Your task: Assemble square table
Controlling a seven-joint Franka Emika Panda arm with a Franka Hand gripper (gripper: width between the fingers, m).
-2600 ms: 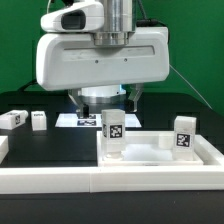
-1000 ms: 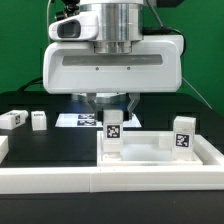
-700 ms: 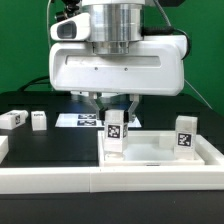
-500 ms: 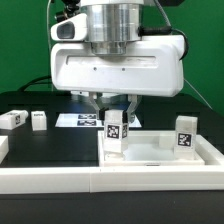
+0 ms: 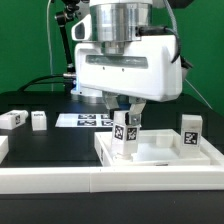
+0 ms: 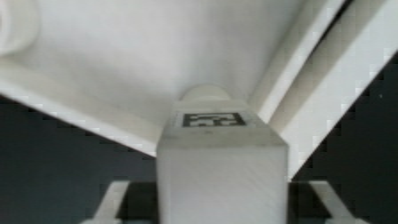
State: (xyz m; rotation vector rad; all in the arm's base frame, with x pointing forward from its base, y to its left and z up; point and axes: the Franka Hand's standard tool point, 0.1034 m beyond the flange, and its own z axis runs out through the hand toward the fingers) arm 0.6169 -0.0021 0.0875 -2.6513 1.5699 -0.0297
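The white tabletop (image 5: 162,153) lies tray-side up at the exterior view's right, behind the front rail. A tagged white leg (image 5: 124,133) stands upright in its near left corner. My gripper (image 5: 125,111) comes down on this leg from above and is shut on its upper part. In the wrist view the leg (image 6: 222,160) fills the space between my fingers (image 6: 121,200), and the tabletop (image 6: 107,70) lies beyond it. A second leg (image 5: 190,130) stands at the tabletop's right corner. Two loose legs (image 5: 13,119) (image 5: 38,119) lie on the black table at the left.
The marker board (image 5: 84,120) lies flat behind my gripper, left of the tabletop. A long white rail (image 5: 100,181) runs along the front edge of the work surface. Cables hang at the back right.
My gripper has turned with the leg in it. The tabletop and both standing legs have shifted a little toward the exterior view's right.
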